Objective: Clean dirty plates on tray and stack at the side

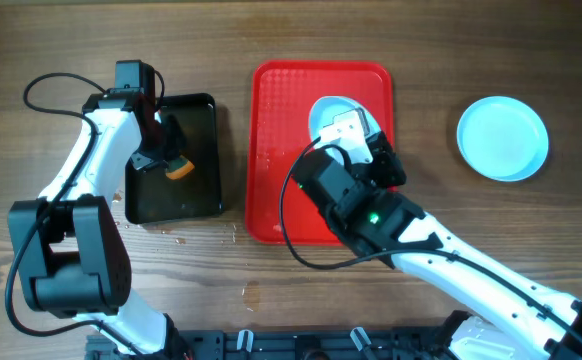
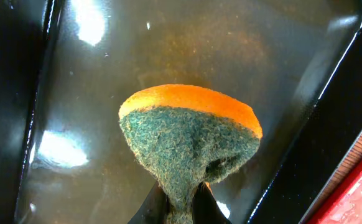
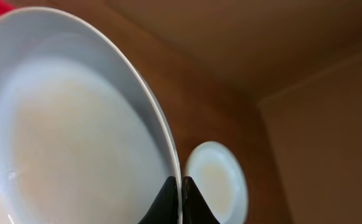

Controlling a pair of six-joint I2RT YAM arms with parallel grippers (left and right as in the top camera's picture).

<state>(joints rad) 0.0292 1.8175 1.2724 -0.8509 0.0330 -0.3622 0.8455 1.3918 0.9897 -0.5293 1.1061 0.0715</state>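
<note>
The wooden table (image 1: 491, 60) carries everything. At its middle lies the tray (image 1: 271, 130), red and bare across its left side, with wet patches glinting on it. Left of it sits the smaller black tray (image 1: 186, 200) holding a shallow pool of liquid.

I can find only two plates. One, the side plate (image 1: 502, 138), lies flat on the wood, well apart from the tray on the right. Whether it is a single plate or two stacked, I cannot tell from above. The other, the held plate (image 1: 326, 112), is over the far part of the tray, half hidden under the right arm. The right gripper (image 3: 180, 198) has it by the rim, its jaws nearly closed with the thin edge pinched between them. From that wrist view the plate's face looks pale, with only a faint warm tint and no sharp orange smear. I can't see whether its underside touches the tray.

Smallest is the sponge (image 2: 190, 137), orange with a green scouring face. The left gripper (image 2: 180, 208) has it squeezed tight at the waist so that it bulges, and it hangs over the liquid in the black tray.

My guess is that the job is well along. At least one plate is parked at the side, and this one looks wiped and ready to go across and onto it. If a third remains, it isn't showing.
</note>
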